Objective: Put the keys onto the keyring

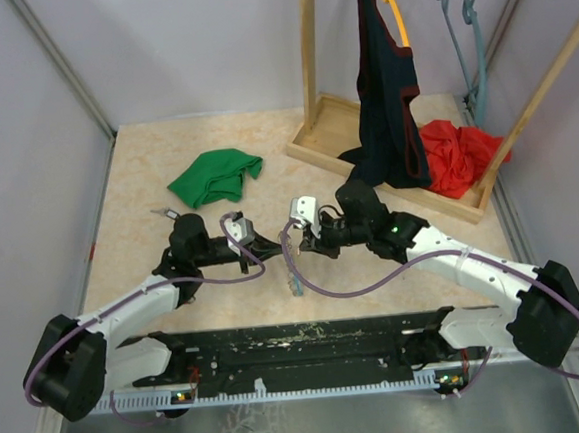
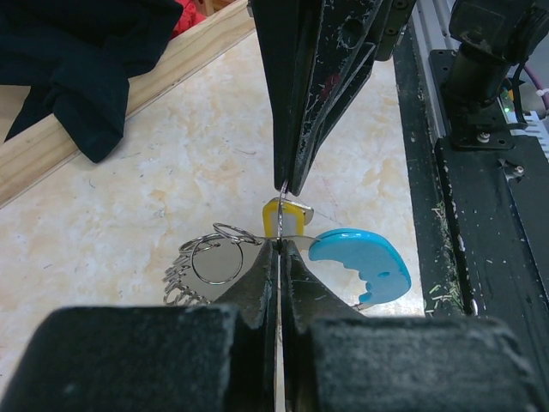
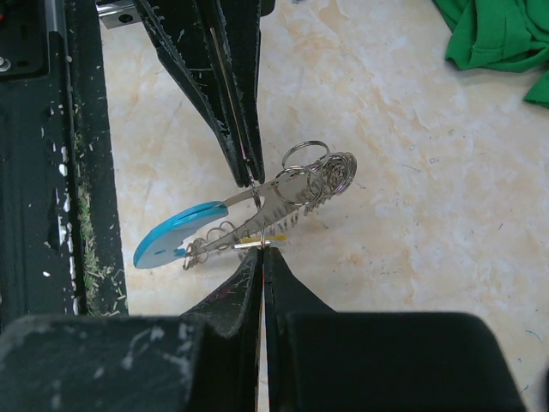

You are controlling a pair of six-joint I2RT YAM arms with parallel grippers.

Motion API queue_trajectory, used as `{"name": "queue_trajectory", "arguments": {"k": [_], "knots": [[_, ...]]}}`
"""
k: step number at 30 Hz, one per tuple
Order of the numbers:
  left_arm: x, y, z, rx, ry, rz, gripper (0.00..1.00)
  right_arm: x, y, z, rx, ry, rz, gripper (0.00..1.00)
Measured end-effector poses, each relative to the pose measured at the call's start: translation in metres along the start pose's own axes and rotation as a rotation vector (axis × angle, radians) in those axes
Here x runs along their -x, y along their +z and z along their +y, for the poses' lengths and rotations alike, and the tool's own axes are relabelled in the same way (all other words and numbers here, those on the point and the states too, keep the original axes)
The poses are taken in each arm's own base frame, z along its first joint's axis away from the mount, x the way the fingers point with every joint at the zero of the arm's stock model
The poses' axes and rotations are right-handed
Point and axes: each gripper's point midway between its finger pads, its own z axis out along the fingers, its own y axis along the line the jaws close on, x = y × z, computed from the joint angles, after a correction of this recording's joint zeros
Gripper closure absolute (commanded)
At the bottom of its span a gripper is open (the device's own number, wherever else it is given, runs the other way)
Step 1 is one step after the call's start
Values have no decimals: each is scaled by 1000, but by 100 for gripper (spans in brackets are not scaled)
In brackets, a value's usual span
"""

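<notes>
While my left gripper (image 2: pixel 279 247) and my right gripper (image 3: pixel 262 251) pinch a thin silver metal ring, I go gently.
Small, steady twists should work a key onto the keyring (image 1: pixel 294 279).

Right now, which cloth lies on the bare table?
The green cloth; the red cloth lies on the wooden rack's base and the dark garment hangs on a hanger.

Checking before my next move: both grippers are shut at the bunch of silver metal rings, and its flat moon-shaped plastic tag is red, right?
No: the flat moon-shaped plastic tag is light blue, not red, as the left wrist view shows. The left gripper and right gripper are shut at the bunch of silver metal rings.
</notes>
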Motion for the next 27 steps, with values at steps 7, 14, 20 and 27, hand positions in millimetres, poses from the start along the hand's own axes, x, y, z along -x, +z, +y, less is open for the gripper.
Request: {"name": "queue_trajectory", "arguments": {"k": [7, 14, 20, 27], "knots": [[0, 0, -1, -3, 0, 0, 100, 1, 1, 2, 7, -4, -2, 100], [0, 1, -1, -11, -2, 1, 100, 4, 0, 1, 6, -12, -5, 100], [0, 2, -1, -16, -6, 3, 100, 4, 0, 3, 11, -12, -2, 100], [0, 2, -3, -29, -7, 3, 100, 3, -1, 4, 16, -9, 3, 100]]}}
